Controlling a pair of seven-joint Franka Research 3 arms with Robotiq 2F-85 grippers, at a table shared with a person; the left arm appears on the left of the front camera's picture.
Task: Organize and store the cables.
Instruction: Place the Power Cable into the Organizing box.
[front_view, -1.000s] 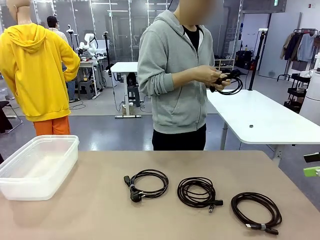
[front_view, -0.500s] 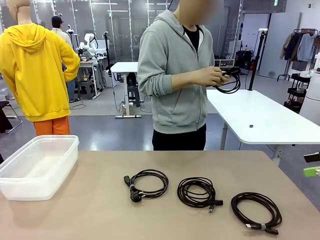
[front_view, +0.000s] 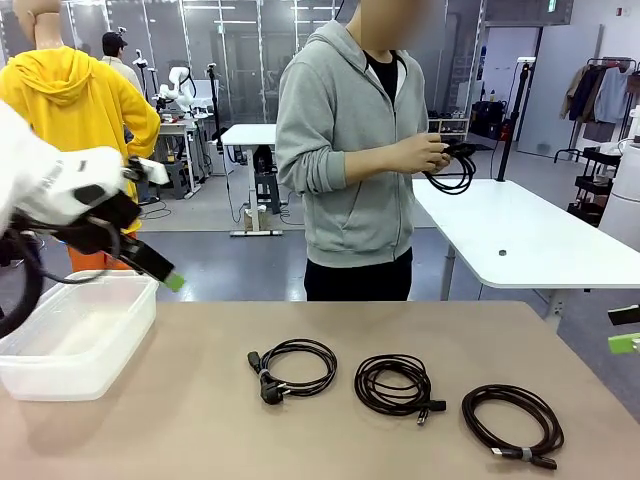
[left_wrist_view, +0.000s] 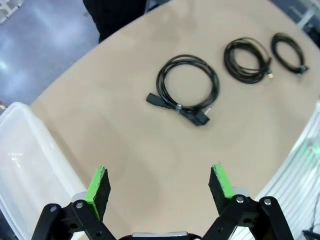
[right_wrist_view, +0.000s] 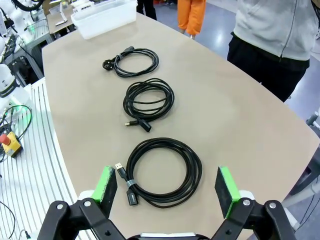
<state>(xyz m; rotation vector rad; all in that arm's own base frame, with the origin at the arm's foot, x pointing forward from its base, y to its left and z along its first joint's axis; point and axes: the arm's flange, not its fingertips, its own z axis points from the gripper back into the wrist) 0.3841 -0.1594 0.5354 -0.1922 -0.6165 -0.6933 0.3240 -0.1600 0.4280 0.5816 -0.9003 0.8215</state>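
Cables on tan table, grey floor

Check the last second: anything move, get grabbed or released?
Left arm swung into the front view from the left; its open left gripper hangs by the plastic bin, holding nothing. Unchanged: three cables on the table, right gripper open, person's hands holding a fourth cable.
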